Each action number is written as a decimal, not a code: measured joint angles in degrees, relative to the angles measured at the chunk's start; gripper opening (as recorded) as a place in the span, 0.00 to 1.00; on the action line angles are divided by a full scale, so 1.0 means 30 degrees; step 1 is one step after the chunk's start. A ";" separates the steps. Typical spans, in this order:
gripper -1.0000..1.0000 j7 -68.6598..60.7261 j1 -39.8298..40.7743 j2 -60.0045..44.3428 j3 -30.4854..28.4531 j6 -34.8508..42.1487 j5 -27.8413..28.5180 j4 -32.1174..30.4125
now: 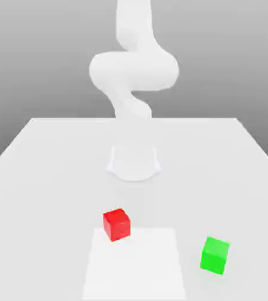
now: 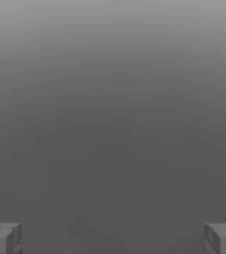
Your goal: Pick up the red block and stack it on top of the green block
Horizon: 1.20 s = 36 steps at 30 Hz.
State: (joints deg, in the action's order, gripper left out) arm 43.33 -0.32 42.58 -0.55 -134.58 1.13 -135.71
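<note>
1 red cube (image 1: 117, 224) nr desk's (image 1: 54, 194) front edge, ctr; 1 green cube (image 1: 215, 256) nr its front R corner, exterior view. 1 claw (image 2: 113, 239), wide open, empty.

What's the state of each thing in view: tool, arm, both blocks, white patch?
tool: open, nothing between the fingers
arm: raised above its base, clear of both blocks
red block: upright on a face, ungripped, at the white patch's far edge, not stacked
green block: upright on a face, ungripped, nothing on top
white patch: flat on the table
</note>
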 joint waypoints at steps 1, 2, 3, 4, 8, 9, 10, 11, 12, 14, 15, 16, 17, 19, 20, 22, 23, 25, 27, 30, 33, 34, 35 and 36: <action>0.50 -0.0413 -0.0050 -0.0538 -0.0115 -0.0461 0.0175 -0.0633; 0.50 -0.0826 -0.0098 -0.1071 -0.0244 -0.0915 0.0341 -0.1257; 0.50 -0.1250 -0.0140 -0.1599 -0.0385 -0.1354 0.0496 -0.1872; 0.50 -0.1670 -0.0182 -0.2123 -0.0541 -0.1801 0.0646 -0.2490; 0.50 -0.3472 -0.0282 -0.4215 -0.1228 -0.3580 0.1121 -0.4985; 0.50 -0.3954 -0.0314 -0.4749 -0.1437 -0.4033 0.1226 -0.5626; 0.50 -0.4454 -0.0348 -0.5293 -0.1657 -0.4494 0.1324 -0.6279; 0.50 -0.4928 -0.0440 -0.5851 -0.1955 -0.4960 0.1477 -0.6943; 0.50 -0.5485 -0.0471 -0.6432 -0.2195 -0.5448 0.1547 -0.7626; 0.50 -0.6701 -0.0557 -0.7685 -0.2726 -0.6487 0.1653 -0.9052; 0.50 -0.7385 -0.0614 -0.8378 -0.3018 -0.7053 0.1673 -0.9805; 0.50 -0.8049 -0.0695 -0.9347 -0.3300 -0.7821 0.1644 -1.0423; 0.50 -0.8750 -0.0813 -1.0618 -0.3538 -0.8813 0.1449 -1.0879; 0.50 -1.0052 -0.1089 -1.3024 -0.3696 -1.0712 0.0445 -1.1216; 0.50 -1.0562 -0.1063 -1.3893 -0.3429 -1.1426 -0.0158 -1.1209; 0.50 -1.1672 -0.0549 -1.5418 -0.2535 -1.2695 -0.1636 -1.1076; 0.50 -1.1910 0.0226 -1.6128 -0.1711 -1.3305 -0.1948 -1.0991; 0.00 -1.2141 0.1344 -1.7250 -0.0567 -1.4276 -0.2197 -1.0849; 0.00 -1.2136 0.1345 -1.7249 -0.0566 -1.4272 -0.2191 -1.0849; 0.00 -1.2099 0.1359 -1.7248 -0.0562 -1.4241 -0.2154 -1.0848; 0.00 -1.1863 0.1394 -1.6759 -0.0617 -1.3831 -0.1836 -1.0920; 0.00 -1.1536 0.1358 -1.6181 -0.0776 -1.3343 -0.1383 -1.1003; 0.00 -1.1215 0.1364 -1.5546 -0.0895 -1.2801 -0.0938 -1.1093; 0.00 -1.0963 0.1465 -1.4883 -0.0945 -1.2233 -0.0582 -1.1186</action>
State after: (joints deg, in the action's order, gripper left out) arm 10.44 4.08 -2.07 -3.39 -171.28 -0.62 -169.26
